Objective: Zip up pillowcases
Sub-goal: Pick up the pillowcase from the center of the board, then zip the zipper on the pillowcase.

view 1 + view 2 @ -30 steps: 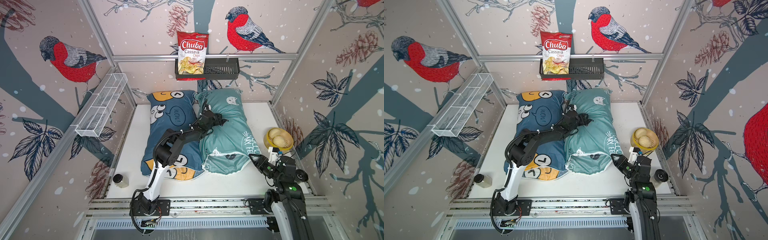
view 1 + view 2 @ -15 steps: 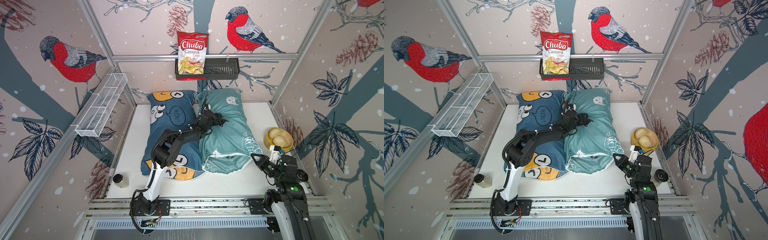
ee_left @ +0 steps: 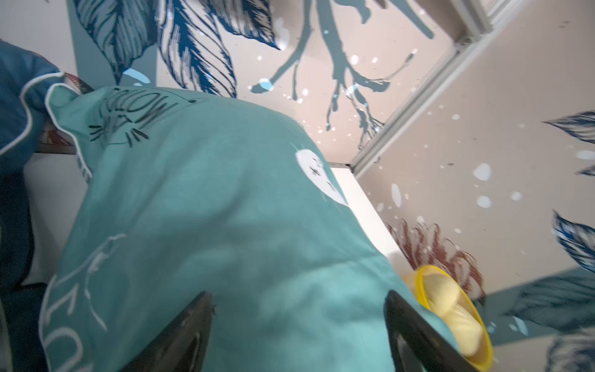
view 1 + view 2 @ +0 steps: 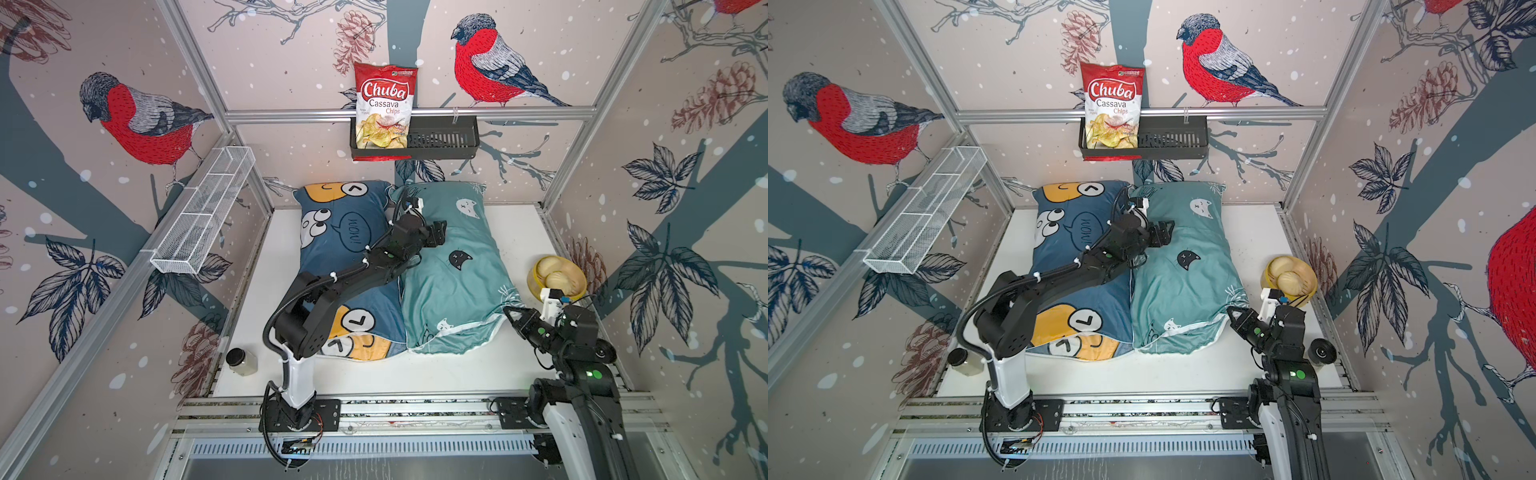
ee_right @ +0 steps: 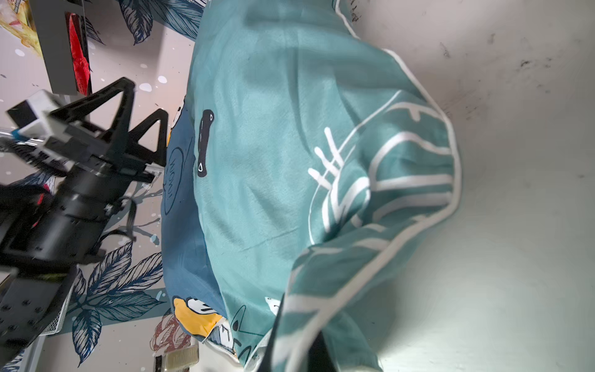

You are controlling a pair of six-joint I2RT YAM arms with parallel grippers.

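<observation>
**Soft teal case being nipped at its near corner**

The teal cat-print stuffed pillowcase (image 4: pixel 453 266) is lying on the white tabletop (image 4: pixel 415 370), touching the dark blue cartoon-face stuffed pillowcase (image 4: pixel 336 232) beside it. The right gripper (image 4: pixel 510 312) is clenching, apparently nipping the white-piped hem at the teal case's near corner. The left gripper (image 4: pixel 437 233) is sitting released over the teal case's middle, jaws spread; contact is unclear. The fabric is looking thin, limp and light over springy stuffing, so it is likely bunching under any pull. Holding the hem taut beside the zipper seems wisest, though no zipper pull is showing clearly.
</observation>
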